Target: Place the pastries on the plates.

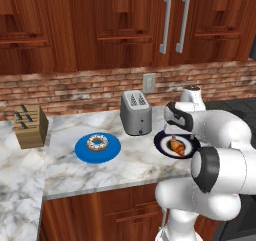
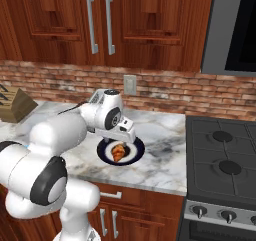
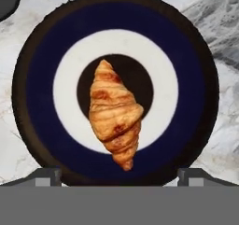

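A golden brown croissant (image 3: 115, 118) lies on the dark navy round plate (image 3: 42, 98) with the white ring and dark middle. The croissant sits over the dark middle and part of the white ring, and nothing is touching it. The robot's gripper (image 3: 119, 175) hangs right above this plate with its two dark finger tips (image 3: 49, 174) spread wide apart, one on each side, holding nothing. The small light brown ring donut (image 1: 97, 143) with white icing and sprinkles sits in the middle of the flat bright blue plate (image 1: 82, 152). Both plates rest on the white and grey marble counter (image 1: 135, 160), well apart. A silver toaster (image 1: 135, 112) stands behind them, between the two plates. A wooden knife block (image 1: 30, 126) stands far to the left.
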